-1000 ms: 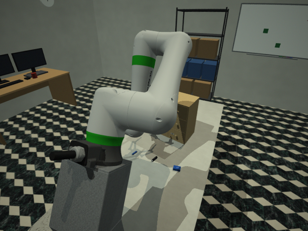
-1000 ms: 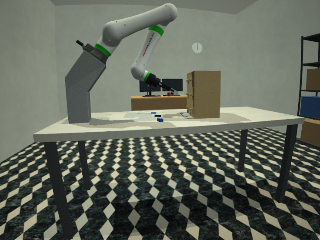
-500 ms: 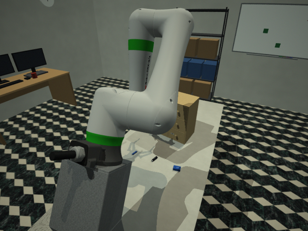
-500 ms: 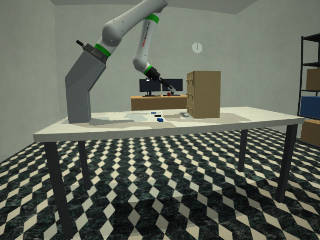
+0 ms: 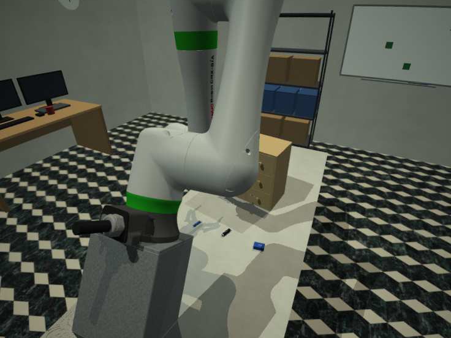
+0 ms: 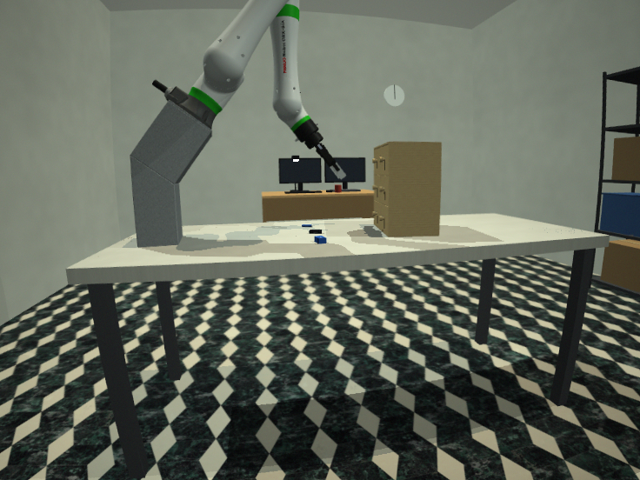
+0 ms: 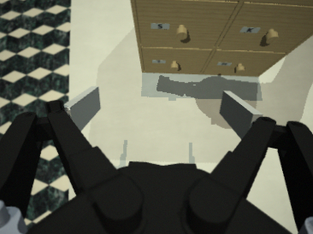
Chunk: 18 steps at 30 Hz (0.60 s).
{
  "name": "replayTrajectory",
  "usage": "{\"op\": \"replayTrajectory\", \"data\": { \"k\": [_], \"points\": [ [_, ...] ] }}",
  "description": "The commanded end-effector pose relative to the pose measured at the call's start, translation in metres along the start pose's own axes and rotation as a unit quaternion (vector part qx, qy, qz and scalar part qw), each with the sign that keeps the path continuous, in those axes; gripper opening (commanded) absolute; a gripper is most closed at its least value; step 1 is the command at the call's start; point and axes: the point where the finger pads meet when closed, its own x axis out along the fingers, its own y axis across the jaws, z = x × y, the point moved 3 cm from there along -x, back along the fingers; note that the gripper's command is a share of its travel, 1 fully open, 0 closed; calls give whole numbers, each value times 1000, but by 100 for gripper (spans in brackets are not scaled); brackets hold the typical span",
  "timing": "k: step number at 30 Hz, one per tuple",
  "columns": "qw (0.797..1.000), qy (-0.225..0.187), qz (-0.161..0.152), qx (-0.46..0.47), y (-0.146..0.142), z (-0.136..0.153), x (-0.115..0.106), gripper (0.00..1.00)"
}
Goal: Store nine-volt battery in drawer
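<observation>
Obs., near to far in the exterior view. Small blue block (image 5: 258,246) (image 6: 320,240), probably the nine-volt battery (type not certain), lies on the surface (image 5: 214,251) (image 6: 342,260) (image 7: 115,124), nearest of three small items. Its long axis seems to run roughly left-right in the top view. Beyond it: black cylinder (image 5: 225,232) (image 6: 315,231), then slim blue piece (image 5: 197,223) (image 6: 306,225).

Fingers (image 6: 338,170): spread wide, nothing between them, raised. Block lies well below, slightly left and apparently nearer the camera; absent from the wrist view. Coming move, if for the block, likely needs a sideways shift before descent.

Chest (image 5: 282,172) (image 6: 414,189) (image 7: 192,14) stands right; drawers look shut. S and K legible; F not found. Far: desk (image 5: 88,130) (image 6: 315,207), shelf rack (image 5: 326,70) (image 6: 602,127).
</observation>
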Motion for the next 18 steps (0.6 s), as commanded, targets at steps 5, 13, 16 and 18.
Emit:
{"op": "replayTrajectory", "data": {
  "k": [5, 13, 16, 18],
  "points": [
    [992, -124, 0, -1, 2, -6, -19, 100],
    [989, -150, -1, -1, 1, -8, -25, 100],
    [988, -152, -1, -1, 1, -8, -25, 100],
    [988, -155, -2, 0, 0, -11, -26, 100]
  ]
}}
